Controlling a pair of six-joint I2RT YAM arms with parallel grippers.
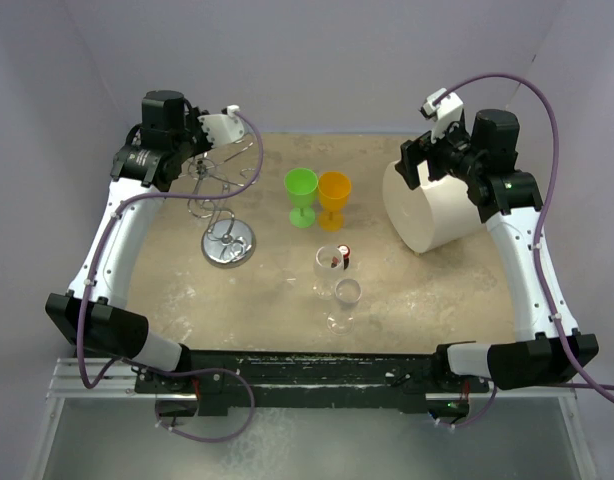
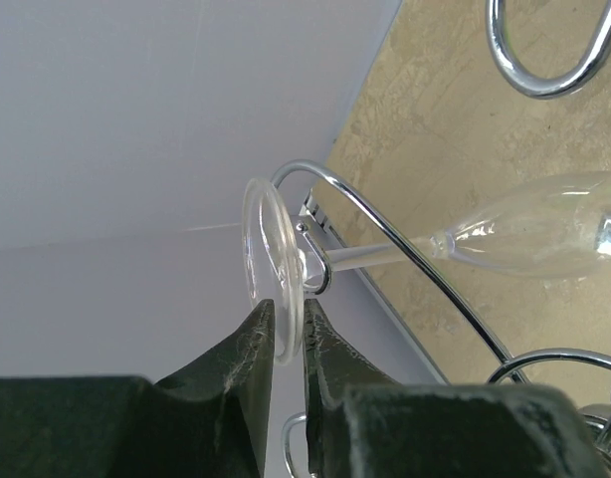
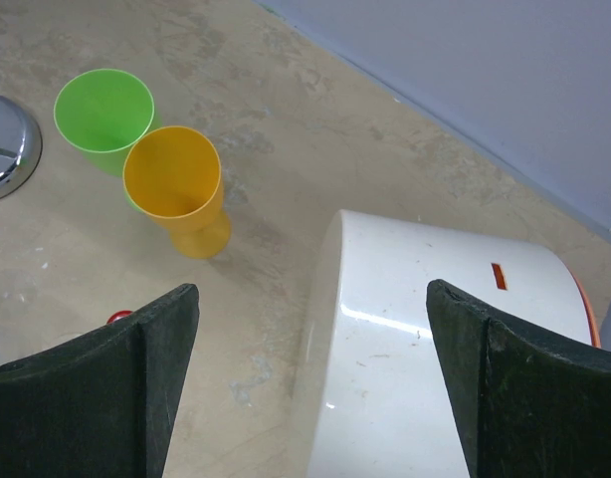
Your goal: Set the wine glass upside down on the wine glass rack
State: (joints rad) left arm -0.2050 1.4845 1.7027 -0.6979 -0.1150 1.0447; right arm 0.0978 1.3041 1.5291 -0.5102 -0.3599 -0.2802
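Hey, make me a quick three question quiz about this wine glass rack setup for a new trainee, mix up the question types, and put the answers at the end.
1. True or false: the right gripper is shut on a glass.
2. Pick one. The foot of the wine glass at the left gripper is: A) in the right gripper; B) caught behind a wire arm of the wine glass rack; C) resting on a book.
3. How many coloured goblets stand on the table, and in which colours?

Key
1. False: its fingers are spread wide with nothing between them.
2. B.
3. Two: a green goblet and an orange goblet.
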